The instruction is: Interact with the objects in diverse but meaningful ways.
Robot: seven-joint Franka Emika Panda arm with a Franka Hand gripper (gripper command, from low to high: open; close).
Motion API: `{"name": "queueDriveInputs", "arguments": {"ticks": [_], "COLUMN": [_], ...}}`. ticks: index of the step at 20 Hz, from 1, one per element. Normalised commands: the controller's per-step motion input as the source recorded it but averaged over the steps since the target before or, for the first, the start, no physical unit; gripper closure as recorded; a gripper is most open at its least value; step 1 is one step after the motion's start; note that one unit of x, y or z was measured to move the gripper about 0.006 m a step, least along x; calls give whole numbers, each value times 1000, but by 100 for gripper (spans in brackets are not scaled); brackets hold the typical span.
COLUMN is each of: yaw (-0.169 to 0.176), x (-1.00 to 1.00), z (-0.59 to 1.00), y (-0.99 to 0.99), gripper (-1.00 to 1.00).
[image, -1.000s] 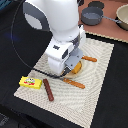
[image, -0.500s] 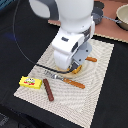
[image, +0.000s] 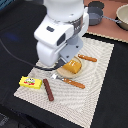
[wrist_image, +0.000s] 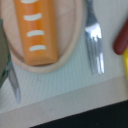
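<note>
The arm is hanging over the orange bread loaf [image: 73, 66] on its plate [wrist_image: 75, 44] — fork [wrist_image: 94, 42] lying just beside — claw hidden, state unclear

Nothing legible anywhere I look. The yellow packet [image: 30, 82] carries red and green marks, but they blur into blobs and I can't make out a single letter. The orange bread loaf [wrist_image: 38, 29] under my wrist camera shows only pale curved strokes, scoring rather than writing. The fork [wrist_image: 95, 44] has an orange-brown handle and a metal head, with no stamp that I can see. My own white arm casing [image: 57, 37] shows dark marks in the exterior view, too blurred to read
</note>
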Motion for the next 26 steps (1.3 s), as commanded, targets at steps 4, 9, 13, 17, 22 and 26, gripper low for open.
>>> {"name": "queueDriveInputs", "arguments": {"ticks": [4,9,13,17,22,26], "yaw": [-38,-38,-30,-10,-3,-1], "x": [-43,74,111,14,45,6], "z": [-175,-136,-314,-469,-441,-346], "y": [-621,-367,-204,-195,-162,-134], "gripper": [-100,-100,-100,-100,-100,-100]}}
